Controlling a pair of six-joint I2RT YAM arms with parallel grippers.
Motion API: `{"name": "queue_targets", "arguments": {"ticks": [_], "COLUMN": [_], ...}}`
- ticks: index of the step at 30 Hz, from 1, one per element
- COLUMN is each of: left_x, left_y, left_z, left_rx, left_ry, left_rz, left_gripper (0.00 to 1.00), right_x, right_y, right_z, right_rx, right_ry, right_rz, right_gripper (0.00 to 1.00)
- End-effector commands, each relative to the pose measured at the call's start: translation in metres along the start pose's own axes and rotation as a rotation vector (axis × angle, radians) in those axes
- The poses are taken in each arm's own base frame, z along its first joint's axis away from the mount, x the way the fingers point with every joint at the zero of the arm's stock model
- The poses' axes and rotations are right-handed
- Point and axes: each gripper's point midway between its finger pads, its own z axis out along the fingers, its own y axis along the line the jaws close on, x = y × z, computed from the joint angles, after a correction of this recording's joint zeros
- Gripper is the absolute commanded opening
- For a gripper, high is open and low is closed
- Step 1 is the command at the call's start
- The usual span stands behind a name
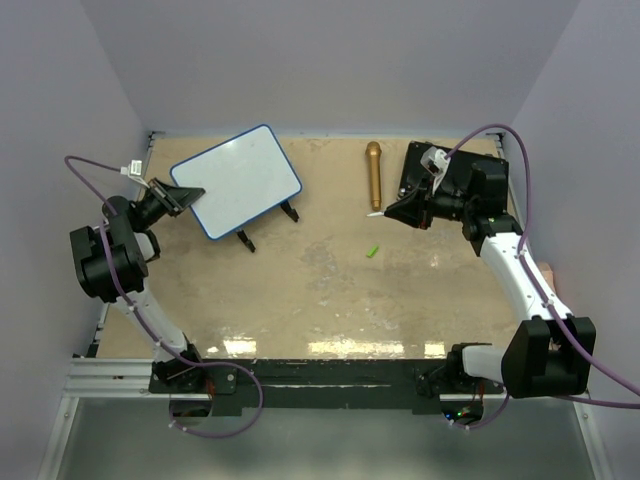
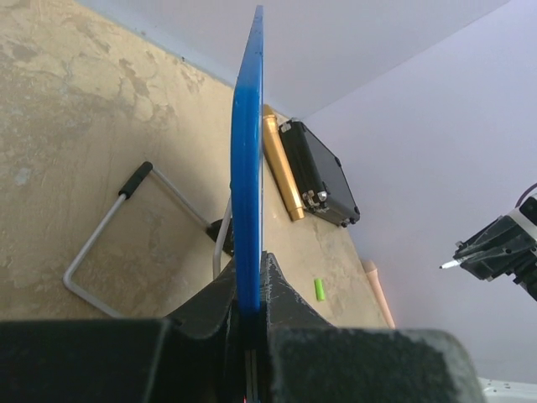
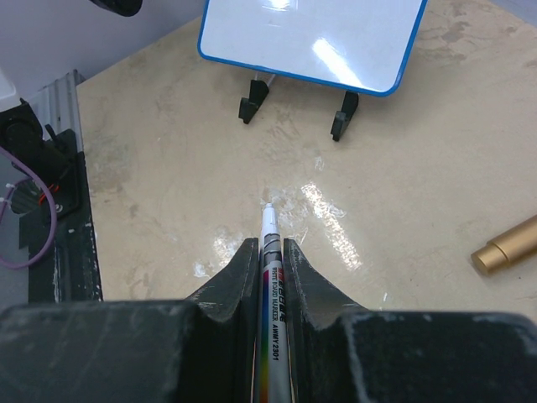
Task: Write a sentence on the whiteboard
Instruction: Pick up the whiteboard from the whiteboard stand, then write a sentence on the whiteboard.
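The table carries most things. The whiteboard stands at its far left on wire legs with black feet. Its face is blank and tilted up, probably so that a pen can reach it from the right. The case lies shut at the far right, out of the way. The left gripper has its jaws pinching the board's blue rim at the left edge, I judge to steady it against the push of writing. The right gripper, near the case and well apart from the board, has its jaws pressed on a marker whose bare tip points toward the board. A gold tube lies near it, and a green bit, perhaps the cap, lies further toward mid-table
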Motion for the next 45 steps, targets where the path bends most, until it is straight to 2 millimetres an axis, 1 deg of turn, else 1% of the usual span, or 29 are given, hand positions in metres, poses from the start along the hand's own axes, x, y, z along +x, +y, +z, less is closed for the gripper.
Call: {"name": "queue_targets", "arguments": {"ticks": [1, 7, 8, 10, 11, 13, 15, 16, 18, 19, 20, 21, 23, 24, 25, 26, 27, 28, 29, 30, 31, 32, 34, 36, 38, 40, 41, 43, 45], "left_x": [-0.035, -0.035, -0.034, -0.032, -0.029, -0.026, -0.017, -0.015, -0.006, -0.001, 0.006, 0.009, 0.023, 0.027, 0.036, 0.046, 0.052, 0.060, 0.067, 0.070, 0.077, 0.081, 0.096, 0.110, 0.124, 0.137, 0.145, 0.155, 0.164], "left_y": [-0.094, -0.127, -0.139, -0.147, -0.161, -0.177, -0.185, -0.196, -0.206, -0.205, -0.218, -0.222, -0.231, -0.235, -0.237, -0.243, -0.245, -0.245, -0.249, -0.250, -0.248, -0.249, -0.252, -0.257, -0.261, -0.256, -0.260, -0.261, -0.266], "left_z": [-0.009, -0.011, -0.011, -0.010, -0.010, -0.009, -0.004, -0.005, -0.001, 0.000, 0.000, -0.001, -0.001, -0.002, -0.003, 0.000, 0.001, -0.001, 0.002, 0.001, 0.000, 0.002, 0.003, 0.007, 0.009, 0.013, 0.014, 0.012, 0.012], "left_rx": [0.247, 0.281, 0.294, 0.285, 0.295, 0.283, 0.277, 0.270, 0.268, 0.251, 0.269, 0.270, 0.276, 0.282, 0.281, 0.298, 0.299, 0.299, 0.306, 0.302, 0.294, 0.296, 0.309, 0.324, 0.327, 0.306, 0.316, 0.327, 0.343], "left_ry": [-0.159, -0.188, -0.199, -0.202, -0.212, -0.209, -0.204, -0.199, -0.201, -0.188, -0.193, -0.191, -0.187, -0.188, -0.179, -0.170, -0.163, -0.158, -0.162, -0.164, -0.164, -0.171, -0.154, -0.143, -0.140, -0.107, -0.098, -0.095, -0.100], "left_rz": [0.593, 0.621, 0.631, 0.607, 0.642, 0.640, 0.669, 0.667, 0.696, 0.673, 0.701, 0.702, 0.689, 0.687, 0.669, 0.664, 0.654, 0.645, 0.630, 0.615, 0.588, 0.569, 0.521, 0.480, 0.428, 0.391, 0.375, 0.344, 0.315], "left_gripper": [0.00, 0.00, 0.00, 0.00, 0.00, 0.00, 0.00, 0.00, 0.00, 0.00, 0.00, 0.00, 0.00, 0.00, 0.00, 0.00, 0.00, 0.00, 0.00, 0.00, 0.00, 0.00, 0.00, 0.00, 0.00, 0.00, 0.00, 0.00, 0.00], "right_x": [-0.011, -0.012, -0.012, -0.012, -0.013, -0.014, -0.014, -0.016, -0.017, -0.021, -0.023, -0.023, -0.035, -0.035, -0.046, -0.051, -0.048, -0.062, -0.057, -0.059, -0.071, -0.067, -0.073, -0.073, -0.066, -0.063, -0.064, -0.062, -0.061], "right_y": [0.001, 0.003, 0.002, 0.004, 0.004, 0.005, 0.007, 0.007, 0.008, 0.010, 0.011, 0.014, 0.018, 0.022, 0.026, 0.030, 0.035, 0.040, 0.048, 0.050, 0.056, 0.064, 0.074, 0.082, 0.089, 0.099, 0.101, 0.109, 0.112], "right_z": [-0.001, -0.001, -0.001, -0.002, -0.002, -0.003, -0.004, -0.004, -0.006, -0.006, -0.007, -0.009, -0.012, -0.015, -0.017, -0.020, -0.023, -0.027, -0.031, -0.034, -0.038, -0.041, -0.045, -0.047, -0.044, -0.040, -0.040, -0.037, -0.035], "right_rx": [0.008, 0.004, 0.007, 0.007, 0.007, 0.007, 0.003, 0.003, 0.002, -0.001, -0.001, -0.004, -0.002, -0.009, -0.012, -0.014, -0.021, -0.018, -0.027, -0.033, -0.030, -0.040, -0.047, -0.041, -0.052, -0.069, -0.073, -0.092, -0.103], "right_ry": [-0.014, -0.014, -0.012, -0.010, -0.010, -0.009, -0.007, -0.008, -0.008, -0.010, -0.010, -0.001, -0.005, 0.007, 0.001, 0.001, 0.022, 0.020, 0.051, 0.062, 0.059, 0.082, 0.080, 0.082, 0.092, 0.089, 0.084, 0.085, 0.090], "right_rz": [-0.053, -0.060, -0.059, -0.067, -0.070, -0.079, -0.086, -0.092, -0.101, -0.113, -0.122, -0.132, -0.174, -0.180, -0.211, -0.227, -0.227, -0.269, -0.241, -0.288, -0.330, -0.312, -0.365, -0.386, -0.396, -0.409, -0.423, -0.438, -0.448], "right_gripper": [0.00, 0.00, 0.00, 0.00, 0.00, 0.00, 0.00, 0.00, 0.00, 0.00, 0.00, 0.00, 0.00, 0.00, 0.00, 0.00, 0.00, 0.00, 0.00, 0.00, 0.00, 0.00, 0.00, 0.00, 0.00, 0.00, 0.00, 0.00, 0.00]}}
